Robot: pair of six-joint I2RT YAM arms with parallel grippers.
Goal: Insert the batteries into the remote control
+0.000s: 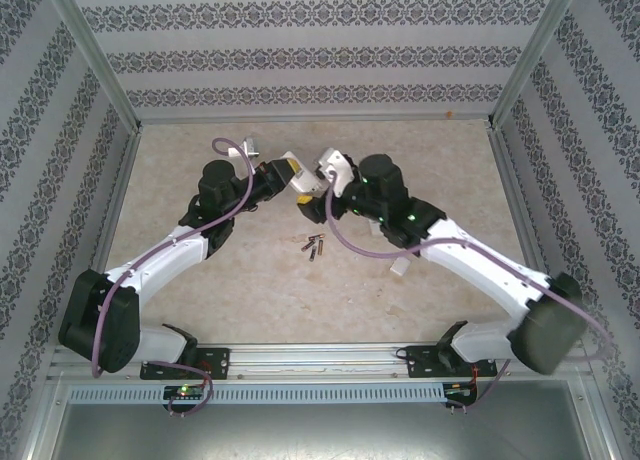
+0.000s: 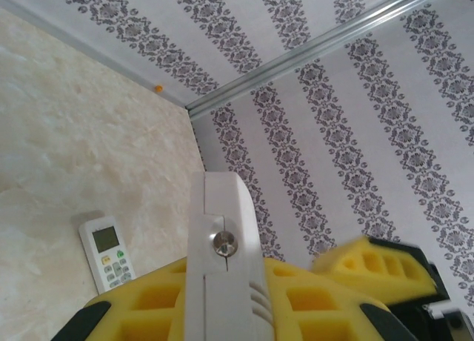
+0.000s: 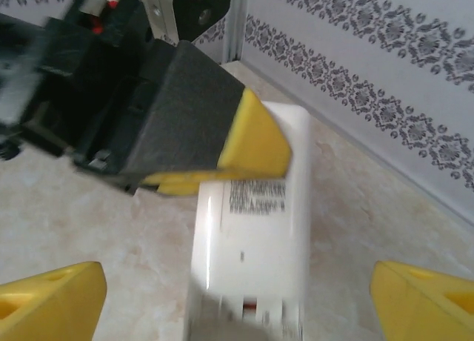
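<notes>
My left gripper (image 1: 290,172) is shut on a white remote (image 2: 222,207), held on edge between its yellow fingers (image 2: 148,300) above the table's middle back. In the right wrist view the remote's (image 3: 252,207) back faces the camera, a printed label near the top and a dark opening at its lower end, blurred. My right gripper (image 3: 237,300) is open, its yellow fingertips (image 3: 52,296) wide apart either side of the remote and not touching it. The batteries (image 1: 314,246), small dark cylinders, lie together on the table just in front of both grippers.
A second white remote (image 2: 107,252) with a screen and buttons lies flat on the marbled table (image 1: 440,160). Patterned walls and metal posts (image 1: 95,55) close in the back and sides. A small orange dot (image 1: 450,113) sits at the back wall's foot.
</notes>
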